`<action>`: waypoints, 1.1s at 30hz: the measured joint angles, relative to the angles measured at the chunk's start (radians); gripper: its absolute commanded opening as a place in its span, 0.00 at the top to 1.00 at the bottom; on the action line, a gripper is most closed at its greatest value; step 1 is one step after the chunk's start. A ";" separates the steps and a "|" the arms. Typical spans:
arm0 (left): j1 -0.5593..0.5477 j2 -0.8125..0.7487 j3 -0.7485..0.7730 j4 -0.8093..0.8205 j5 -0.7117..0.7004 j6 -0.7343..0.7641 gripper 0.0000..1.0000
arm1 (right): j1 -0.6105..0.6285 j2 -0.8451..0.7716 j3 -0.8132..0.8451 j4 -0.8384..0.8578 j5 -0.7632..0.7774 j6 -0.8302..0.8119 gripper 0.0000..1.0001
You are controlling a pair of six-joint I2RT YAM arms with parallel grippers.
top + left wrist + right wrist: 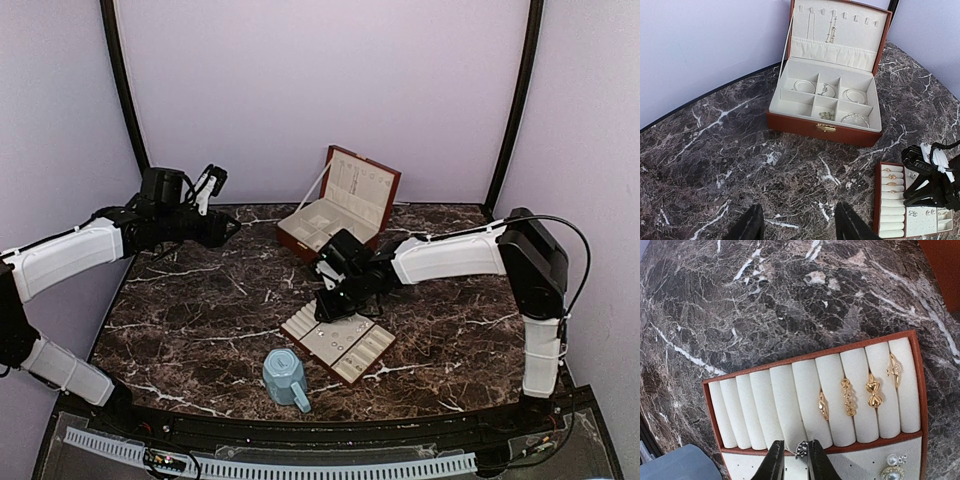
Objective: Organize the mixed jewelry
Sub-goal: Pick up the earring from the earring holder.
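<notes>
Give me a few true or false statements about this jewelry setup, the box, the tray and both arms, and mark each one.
The jewelry box has its lid standing open. True.
Four gold rings sit in the rolls of the tray. True.
The left gripper holds a bracelet. False: its jaws are open and empty above the marble table.
The right gripper hangs over the box. False: it is over the tray, with a small silvery piece between its jaws.
</notes>
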 measured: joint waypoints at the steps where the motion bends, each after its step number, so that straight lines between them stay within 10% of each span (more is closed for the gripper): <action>1: 0.000 0.001 0.000 0.000 0.002 -0.002 0.49 | 0.003 0.000 0.005 -0.010 0.009 -0.003 0.84; 33: -0.010 0.007 -0.088 0.122 0.196 -0.139 0.52 | 0.045 -0.038 -0.012 0.009 0.227 0.071 1.00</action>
